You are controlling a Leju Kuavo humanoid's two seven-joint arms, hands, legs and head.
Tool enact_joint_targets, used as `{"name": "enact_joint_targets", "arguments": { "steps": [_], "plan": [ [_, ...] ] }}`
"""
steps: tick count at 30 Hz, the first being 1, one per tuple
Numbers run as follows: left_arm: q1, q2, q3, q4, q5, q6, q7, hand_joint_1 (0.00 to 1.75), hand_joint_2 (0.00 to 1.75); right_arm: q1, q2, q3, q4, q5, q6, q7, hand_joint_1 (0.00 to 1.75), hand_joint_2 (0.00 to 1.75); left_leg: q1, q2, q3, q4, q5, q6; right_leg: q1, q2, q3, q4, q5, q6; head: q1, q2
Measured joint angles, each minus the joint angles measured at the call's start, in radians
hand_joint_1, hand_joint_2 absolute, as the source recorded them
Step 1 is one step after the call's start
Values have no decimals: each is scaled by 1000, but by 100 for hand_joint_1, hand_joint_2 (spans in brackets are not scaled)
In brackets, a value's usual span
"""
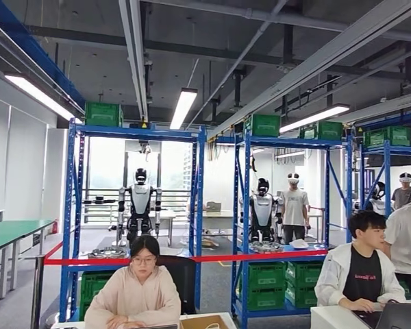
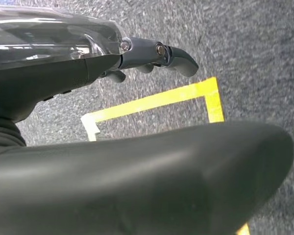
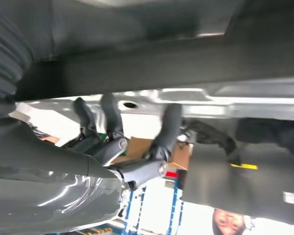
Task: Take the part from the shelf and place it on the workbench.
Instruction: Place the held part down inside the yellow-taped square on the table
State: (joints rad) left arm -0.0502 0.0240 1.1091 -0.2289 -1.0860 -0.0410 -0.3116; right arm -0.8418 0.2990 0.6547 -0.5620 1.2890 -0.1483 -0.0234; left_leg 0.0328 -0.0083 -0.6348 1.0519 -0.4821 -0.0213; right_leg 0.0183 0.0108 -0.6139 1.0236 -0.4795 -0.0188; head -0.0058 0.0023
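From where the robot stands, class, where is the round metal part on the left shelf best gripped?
The round metal part lies flat on the low deck of the left shelf, blue uprights flanking it; so probably pinch its near rim, coming from the open front.

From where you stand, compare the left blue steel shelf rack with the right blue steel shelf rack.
The left rack carries one green crate on top; the right rack carries two. Low down, the left rack shows one crate, the right rack several. Both are blue with a round grey part on the middle shelf.
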Motion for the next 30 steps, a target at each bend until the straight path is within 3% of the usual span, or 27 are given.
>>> {"name": "enact_joint_targets", "arguments": {
  "steps": [2, 4, 6, 7, 9, 11, 14, 16, 17, 19, 21, 22, 23, 25, 26, 27, 30],
  "plan": [
    [0, 0, 4, 0, -1, -1, -1, 0, 87, -2, 7, 0, 4, 0, -2, -1, 0, 0, -1, 1, -19, 51, -38, -4, -4, -3, 9, -14, 8, -12, 0, 0],
    [0, 0, 6, 0, -4, -2, -2, 0, 0, -3, 12, -1, 10, 0, -3, -1, 0, 0, -3, 2, -72, 171, -99, -6, -3, -4, 11, -16, 8, -16, 0, 0],
    [2, 1, 7, 0, -8, -3, -4, 0, 0, 1, 14, -1, 18, 0, -3, 0, 0, 0, -3, 2, -109, 253, -122, -10, -2, -4, 12, -15, 7, -16, 0, 0],
    [2, 1, 7, 0, -11, -3, -5, 0, 0, 2, 14, -2, 22, 0, -3, -1, 0, 0, -1, 2, -104, 242, -106, -13, -3, -4, 12, -14, 7, -16, 0, 0],
    [1, 1, 7, 0, -16, -2, -8, 0, 0, 1, 16, -4, 27, -2, -2, -8, 0, 0, 2, 3, -49, 129, -42, -17, -4, -2, 11, -8, 2, -10, 0, 0],
    [-3, 1, 8, 0, -20, -1, -10, 0, 0, -4, 18, -8, 30, -9, 4, -30, 0, 0, 3, 3, 2, 27, -7, -15, -1, 0, 4, 7, -6, 0, 1, 0],
    [-4, 1, 10, 0, -28, -2, -12, 0, 0, -9, 17, -9, 32, -36, 28, -96, 0, 0, -2, 2, 10, 7, -8, 0, 0, 2, -3, 16, -8, 10, 0, 0],
    [-4, 1, 12, 0, -33, -4, -14, 0, 0, -15, 12, -9, 28, -71, 54, -157, 0, 0, -2, 2, 11, 5, -6, 11, -3, 0, -9, 35, -25, 18, -1, 0],
    [-5, 2, 14, 0, -35, -6, -15, 0, 0, -20, 8, -9, 23, -99, 69, -191, 0, 0, -1, 3, 12, 3, -5, 16, -5, -1, -23, 69, -47, 24, -1, 0],
    [-6, 3, 17, 0, -39, -10, -17, 0, 0, -26, -9, -17, 0, -204, 112, -273, 0, 0, -3, 3, 12, 3, -5, 21, -10, -4, -77, 190, -106, 32, -1, 0],
    [-4, 4, 21, 0, -46, -18, -22, 0, 0, -7, -34, -46, -58, -419, 181, -374, 0, 0, -4, 3, 13, 3, -6, 23, -11, -5, -124, 289, -136, 35, -1, 0],
    [-2, 4, 23, 0, -50, -21, -26, 0, 0, 15, -47, -73, -107, -562, 224, -422, 0, 0, -5, 2, 15, 3, -7, 24, -11, -5, -125, 288, -124, 34, -1, 0],
    [-1, 5, 24, 0, -53, -24, -30, 0, 0, 43, -57, -106, -164, -709, 266, -464, 0, 0, -5, 1, 17, 3, -8, 25, -10, -4, -107, 248, -95, 32, -1, 0],
    [1, 4, 28, 0, -57, -29, -39, 0, 0, 105, -66, -189, -301, -984, 347, -526, 0, 0, -6, -1, 22, 3, -11, 25, -6, -4, -42, 111, -28, 22, -1, 0],
    [0, 3, 29, 0, -58, -31, -44, 0, 0, 139, -68, -232, -374, -1091, 379, -544, 0, 0, -5, -3, 23, 2, -12, 24, -2, -4, -17, 56, -9, 18, -1, 0],
    [0, 2, 32, 0, -59, -33, -47, 0, 0, 176, -69, -275, -451, -1178, 404, -555, 0, 0, -5, -3, 23, 1, -12, 21, 2, -4, -2, 24, -2, 13, -1, 0],
    [3, 0, 39, 0, -59, -34, -54, 0, 0, 279, -70, -369, -658, -1311, 443, -564, 0, 0, 0, -3, 25, -5, -14, 9, 5, -4, 9, -1, -3, 2, -1, 0]
  ]
}}
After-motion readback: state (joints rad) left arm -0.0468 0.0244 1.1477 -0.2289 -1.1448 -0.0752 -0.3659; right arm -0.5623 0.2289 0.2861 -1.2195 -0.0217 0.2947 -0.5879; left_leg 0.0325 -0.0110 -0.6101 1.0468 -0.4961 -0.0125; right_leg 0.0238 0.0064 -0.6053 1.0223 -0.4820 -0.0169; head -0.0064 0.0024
